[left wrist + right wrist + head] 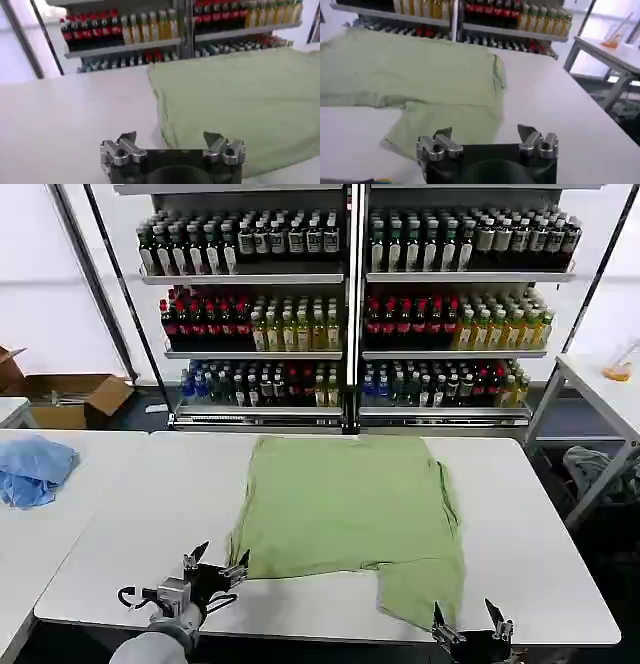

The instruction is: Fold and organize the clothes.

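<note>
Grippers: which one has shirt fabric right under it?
The right gripper: it hangs open over the shirt's near flap. The left gripper, also open, sits over bare table just off the shirt's left edge.

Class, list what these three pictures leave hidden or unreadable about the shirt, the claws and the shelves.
- Shirt front: head view shows plain fabric only; collar, buttons and print are turned under or folded away.
- Right claw: head view's bottom edge cuts off its body.
- Left claw: left wrist view's bottom edge cuts off its base.
- Bottles on the shelves: labels too small to read.
</note>
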Robot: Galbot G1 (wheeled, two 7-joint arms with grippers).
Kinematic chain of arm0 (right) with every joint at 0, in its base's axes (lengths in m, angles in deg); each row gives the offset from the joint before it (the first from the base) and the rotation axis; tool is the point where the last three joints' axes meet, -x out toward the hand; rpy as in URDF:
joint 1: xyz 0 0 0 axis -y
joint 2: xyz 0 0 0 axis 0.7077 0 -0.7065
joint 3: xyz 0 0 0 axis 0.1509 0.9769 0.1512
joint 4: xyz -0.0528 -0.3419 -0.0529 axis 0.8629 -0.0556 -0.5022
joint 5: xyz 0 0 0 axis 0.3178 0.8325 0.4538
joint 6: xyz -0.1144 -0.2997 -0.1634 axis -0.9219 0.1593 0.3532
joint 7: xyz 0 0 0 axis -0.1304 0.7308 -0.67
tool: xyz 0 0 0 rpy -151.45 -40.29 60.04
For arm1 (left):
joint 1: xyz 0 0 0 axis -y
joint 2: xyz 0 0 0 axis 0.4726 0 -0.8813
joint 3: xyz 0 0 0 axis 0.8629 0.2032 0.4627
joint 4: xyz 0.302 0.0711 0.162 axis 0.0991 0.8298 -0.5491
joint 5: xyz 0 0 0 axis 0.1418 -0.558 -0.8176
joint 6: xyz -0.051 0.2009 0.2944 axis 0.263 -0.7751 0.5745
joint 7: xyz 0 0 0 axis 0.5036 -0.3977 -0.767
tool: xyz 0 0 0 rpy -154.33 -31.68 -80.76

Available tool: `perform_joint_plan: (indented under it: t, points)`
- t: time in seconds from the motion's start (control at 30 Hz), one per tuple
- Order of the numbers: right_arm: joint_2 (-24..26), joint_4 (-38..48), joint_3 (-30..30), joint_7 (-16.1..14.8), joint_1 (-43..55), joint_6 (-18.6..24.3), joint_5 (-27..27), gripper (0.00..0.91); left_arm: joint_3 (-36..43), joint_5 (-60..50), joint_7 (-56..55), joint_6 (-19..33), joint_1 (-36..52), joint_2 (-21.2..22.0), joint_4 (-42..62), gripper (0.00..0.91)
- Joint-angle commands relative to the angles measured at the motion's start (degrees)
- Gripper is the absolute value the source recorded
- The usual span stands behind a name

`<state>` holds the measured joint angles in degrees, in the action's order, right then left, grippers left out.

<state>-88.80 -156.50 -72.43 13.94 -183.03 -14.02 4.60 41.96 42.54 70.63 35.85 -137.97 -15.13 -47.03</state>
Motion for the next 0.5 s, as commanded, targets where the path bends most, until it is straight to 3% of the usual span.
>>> perform_joint_plan:
  t: [0.03, 0.1, 0.13, 0.17, 0.2, 0.23, 0.3, 0.33, 0.5]
  points:
    - [-0.81, 1.52, 0.97, 0.33, -1.28, -1.46, 0.23, 0.907, 2.13, 1.14, 0.57, -2.1, 1.74, -1.69, 3.71, 0.907]
    - [-0.94, 1.9, 1.32, 0.3, -0.88, -1.49, -0.03, 0.907, 2.02, 1.52, 0.59, -2.08, 1.43, -1.78, 3.54, 0.907]
    - [-1.01, 2.14, 1.55, 0.11, -0.59, -1.47, -0.22, 0.907, 1.98, 1.7, 0.78, -2.04, 1.31, -1.86, 3.54, 0.776]
    - [-1.1, 2.44, 1.81, 0.01, -0.32, -1.47, -0.46, 0.907, 1.96, 1.77, 1.03, -2.02, 1.2, -1.95, 3.56, 0.443]
    - [-1.28, 2.69, 2.24, 0.07, 0.04, -1.45, -0.79, 0.846, 1.96, 1.84, 1.13, -2.0, 1.16, -1.98, 3.67, 0.05]
    - [-1.45, 3.08, 2.58, 0.13, 0.57, -1.33, -1.14, 0.715, 1.95, 2.18, 1.21, -2.0, 1.13, -1.98, 3.75, 0.03]
    - [-1.96, 3.89, 3.29, 0.24, 1.53, -0.99, -2.2, 0.101, 1.85, 2.98, 1.42, -1.98, 1.09, -1.9, 3.92, 0.03]
    - [-2.24, 4.5, 3.55, 0.43, 2.08, -1.0, -2.65, 0.0, 1.84, 3.5, 1.48, -1.99, 1.08, -1.83, 3.97, 0.03]
    - [-2.69, 6.0, 4.58, 0.33, 3.55, -0.89, -4.19, 0.0, 1.66, 5.13, 2.41, -1.97, 0.94, -1.59, 4.39, 0.03]
